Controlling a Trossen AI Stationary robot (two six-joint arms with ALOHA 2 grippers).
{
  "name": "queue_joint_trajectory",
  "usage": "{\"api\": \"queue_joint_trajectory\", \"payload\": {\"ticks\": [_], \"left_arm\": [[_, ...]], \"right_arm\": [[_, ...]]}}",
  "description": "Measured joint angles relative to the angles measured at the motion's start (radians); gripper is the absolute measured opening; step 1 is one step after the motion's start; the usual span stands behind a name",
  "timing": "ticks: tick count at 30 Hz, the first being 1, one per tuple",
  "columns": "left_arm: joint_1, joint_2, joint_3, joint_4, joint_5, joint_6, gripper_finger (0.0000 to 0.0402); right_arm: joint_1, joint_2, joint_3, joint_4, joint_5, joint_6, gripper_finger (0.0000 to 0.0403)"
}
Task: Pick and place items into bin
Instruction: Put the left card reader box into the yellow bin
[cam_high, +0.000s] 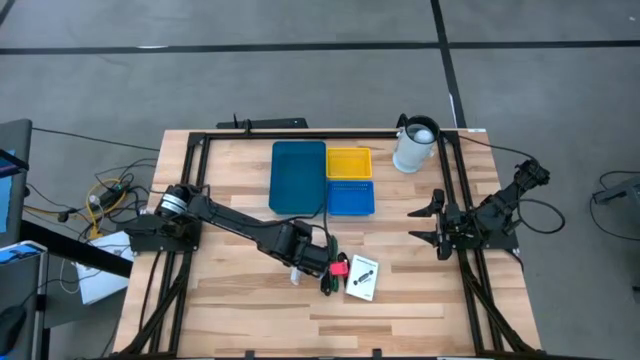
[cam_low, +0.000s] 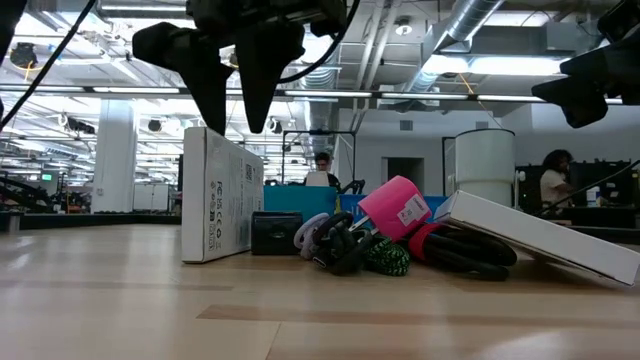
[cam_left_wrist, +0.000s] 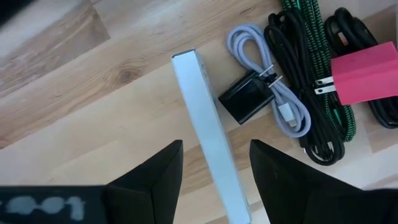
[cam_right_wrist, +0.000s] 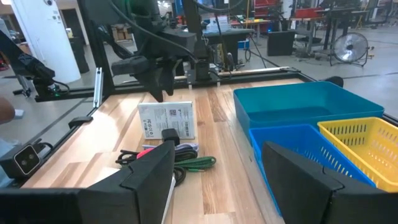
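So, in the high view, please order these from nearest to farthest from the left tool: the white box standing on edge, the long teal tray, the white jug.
1. White box: right under the left tool.
2. Long teal tray: mid-table, behind it.
3. White jug: far right corner.

I see a white box (cam_left_wrist: 205, 130) at my frame's centre, a black plug (cam_left_wrist: 245, 101) beside it, a grey cable (cam_left_wrist: 273, 74), a black-green braided cable (cam_left_wrist: 311, 62) and a pink charger (cam_left_wrist: 364, 81) upper right.
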Motion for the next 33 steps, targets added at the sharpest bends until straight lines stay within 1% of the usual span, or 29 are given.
{"api": "queue_joint_trajectory", "payload": {"ticks": [23,33], "left_arm": [[0.000,0.002,0.000,0.001,-0.022,-0.021,0.0176],[0.005,0.038,-0.001,0.001,-0.016,-0.020,0.0176]], "right_arm": [[0.000,0.000,0.000,0.000,0.000,0.000,0.0235],[0.000,0.000,0.000,-0.001,0.000,0.000,0.0235]]}}
